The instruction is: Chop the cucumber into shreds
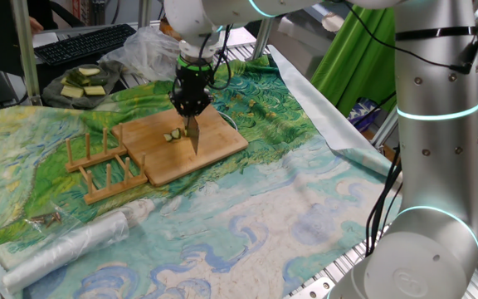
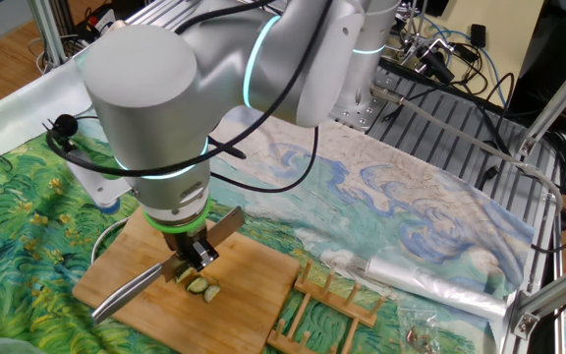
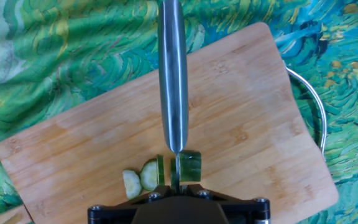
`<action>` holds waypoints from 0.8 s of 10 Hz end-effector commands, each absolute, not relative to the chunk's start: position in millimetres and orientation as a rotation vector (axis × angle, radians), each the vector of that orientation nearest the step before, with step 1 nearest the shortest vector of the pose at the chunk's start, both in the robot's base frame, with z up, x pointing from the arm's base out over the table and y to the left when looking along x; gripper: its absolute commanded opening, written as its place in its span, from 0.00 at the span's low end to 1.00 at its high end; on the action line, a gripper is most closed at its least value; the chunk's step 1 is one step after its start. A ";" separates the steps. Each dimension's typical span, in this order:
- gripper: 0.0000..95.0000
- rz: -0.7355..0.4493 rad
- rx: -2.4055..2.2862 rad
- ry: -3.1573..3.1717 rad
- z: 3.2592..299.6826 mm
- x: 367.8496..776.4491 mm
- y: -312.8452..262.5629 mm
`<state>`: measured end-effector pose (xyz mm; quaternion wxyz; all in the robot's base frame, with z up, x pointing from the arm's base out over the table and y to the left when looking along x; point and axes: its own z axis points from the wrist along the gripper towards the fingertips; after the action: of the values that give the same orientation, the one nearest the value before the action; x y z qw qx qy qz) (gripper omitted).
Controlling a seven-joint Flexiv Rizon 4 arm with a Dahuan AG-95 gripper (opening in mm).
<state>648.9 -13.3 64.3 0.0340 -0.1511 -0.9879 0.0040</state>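
Observation:
The cucumber (image 3: pixel 190 167) is a few small pieces on the wooden board (image 3: pixel 247 118): a dark-skinned chunk to the right of the blade and thin pale slices (image 3: pixel 139 177) to its left. My gripper (image 3: pixel 174 188) is shut on a knife (image 3: pixel 173 81). The handle points away along the board, the blade down between the pieces. One fixed view shows the gripper (image 1: pixel 192 101) above the cucumber (image 1: pixel 173 135), with the knife (image 1: pixel 194 138) angled down onto the board (image 1: pixel 214 145). In the other fixed view the gripper (image 2: pixel 191 252) holds the knife (image 2: pixel 131 290) over the pieces (image 2: pixel 202 287).
A wooden rack (image 1: pixel 106 164) stands beside the board. A plate of pale cucumber slabs (image 1: pixel 81 83) sits at the back left, near a keyboard (image 1: pixel 81 41). A clear plastic roll (image 1: pixel 73 241) lies at the front left. A metal handle curves past the board's right end.

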 end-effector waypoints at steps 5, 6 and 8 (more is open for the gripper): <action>0.00 0.004 -0.480 -3.047 58.9 643.5 -19.1; 0.00 0.003 -0.479 -3.046 58.5 643.4 -19.1; 0.00 -0.017 -0.476 -3.051 45.4 643.3 -19.7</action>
<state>643.4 -19.6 47.7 0.0290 -0.1543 -0.9876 -0.0051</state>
